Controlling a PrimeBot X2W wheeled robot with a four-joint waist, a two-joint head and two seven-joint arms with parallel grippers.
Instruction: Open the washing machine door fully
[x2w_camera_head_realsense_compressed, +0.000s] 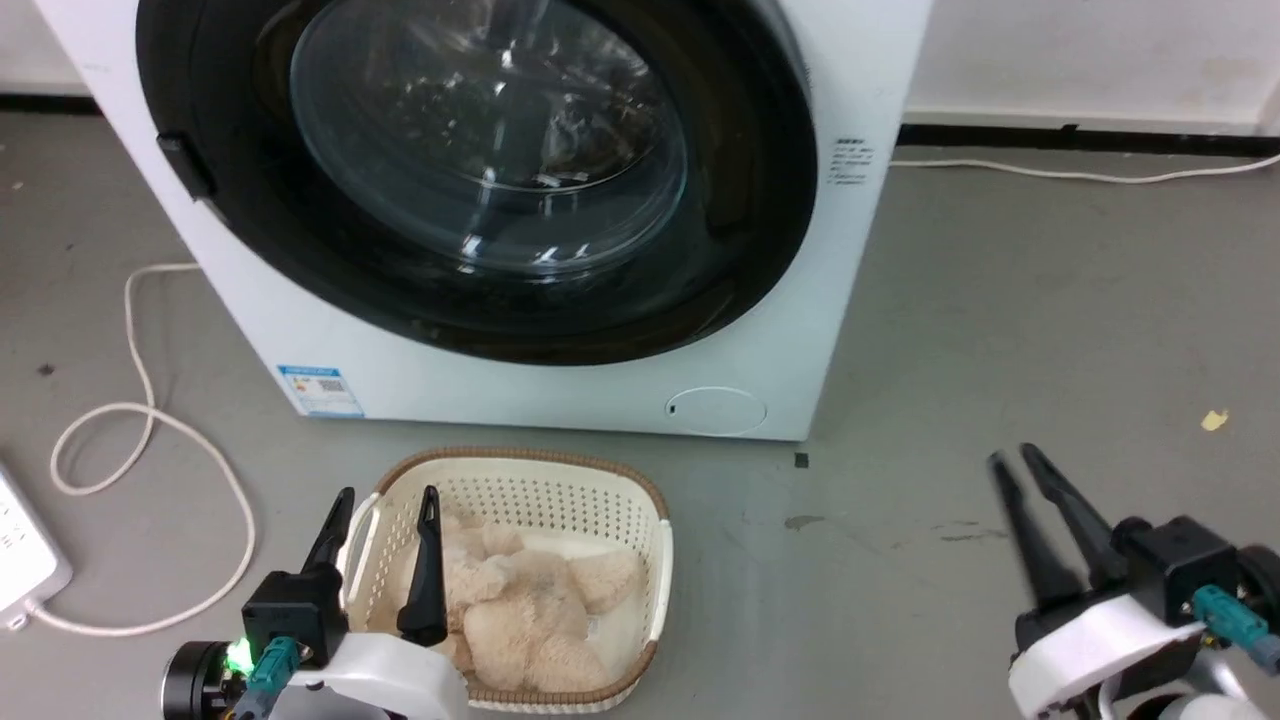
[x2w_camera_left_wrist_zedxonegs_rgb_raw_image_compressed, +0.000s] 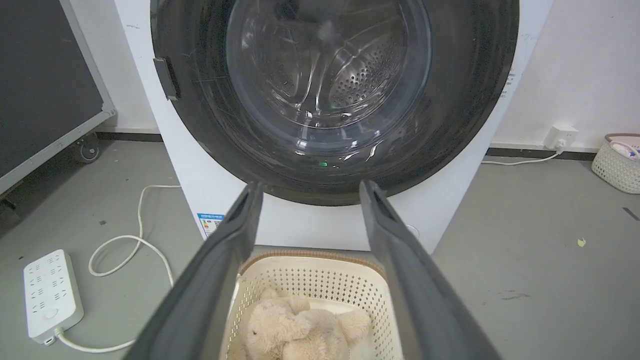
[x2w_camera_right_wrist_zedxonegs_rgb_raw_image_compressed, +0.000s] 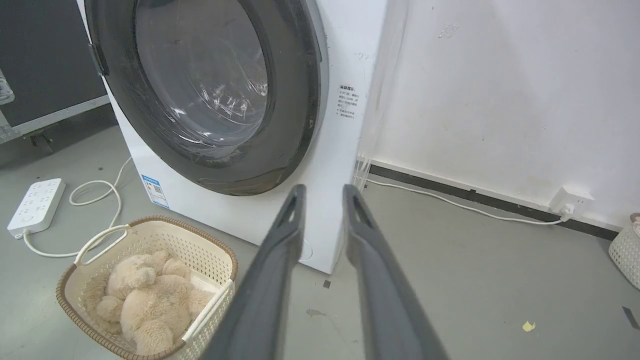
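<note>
**A:** What sits farthest left?

**B:** A white power strip (x2w_camera_head_realsense_compressed: 20, 560) on the floor, well apart from the work. Next is the robot's left gripper (x2w_camera_head_realsense_compressed: 388, 494), low and near. It hangs above the basket (x2w_camera_head_realsense_compressed: 520, 458) with its two fingers spread and nothing between them.

**A:** Why is the basket there?

**B:** It stands just in front of the washing machine (x2w_camera_head_realsense_compressed: 500, 385) with a plush toy (x2w_camera_head_realsense_compressed: 540, 600) inside. That probably keeps the load handy for when the drum can be reached.

**A:** And the door?

**B:** The washing machine door (x2w_camera_head_realsense_compressed: 750, 220) lies flat against the machine's front. By the look of it the door is shut, so the opening has not begun. A small dark tab (x2w_camera_head_realsense_compressed: 187, 165) sits on the left edge of the black rim. That suggests the hinge is on the right and the door swings out that way.

**A:** So which arm does the job?

**B:** The left one looks better placed, since it is nearer the tab. It would have to rise clear of the basket, reach forward and catch the rim beside the tab. Then it would pull along the door's arc rather than straight back, or the fingers may slip off the glossy rim.

**A:** And on the right?

**B:** The right gripper (x2w_camera_head_realsense_compressed: 1012, 456) hovers over bare floor, well apart from the machine. There is a narrow gap between its fingers and it holds nothing. It may need to keep out of the door's swing.
</note>
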